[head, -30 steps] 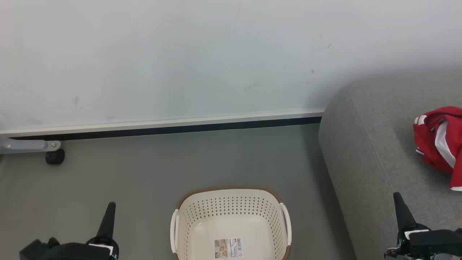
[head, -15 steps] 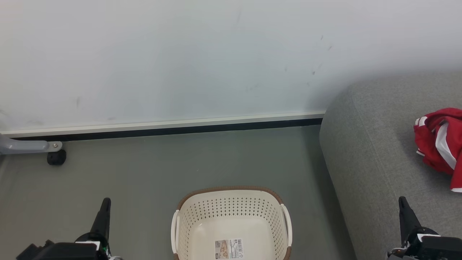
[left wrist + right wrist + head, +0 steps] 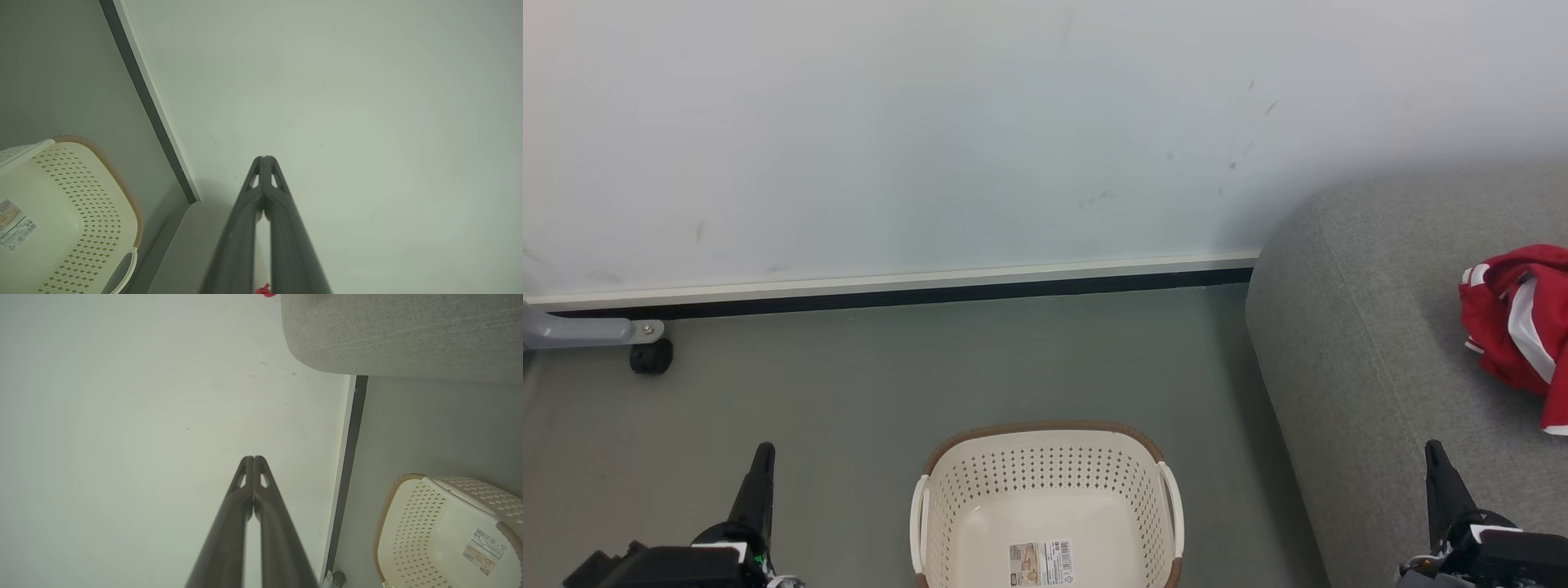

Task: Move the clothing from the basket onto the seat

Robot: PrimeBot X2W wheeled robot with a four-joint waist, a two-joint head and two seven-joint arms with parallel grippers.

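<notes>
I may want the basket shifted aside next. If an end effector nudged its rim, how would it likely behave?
The basket, perforated plastic holding just a label, is probably light and would likely slide on the smooth floor. Its wide, low shape suggests scooting rather than tipping. The holed walls may flex slightly.

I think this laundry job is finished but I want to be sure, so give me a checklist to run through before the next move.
1. Basket emptied, just the label on its floor: ok.
2. Clothing lying on the seat: ok.
3. All of the clothing supported by the seat: cannot tell, it runs past the head view's right edge.
4. Left pincer shut, holding nothing: ok.
5. Right pincer shut, holding nothing, away from the clothing: ok.
</notes>
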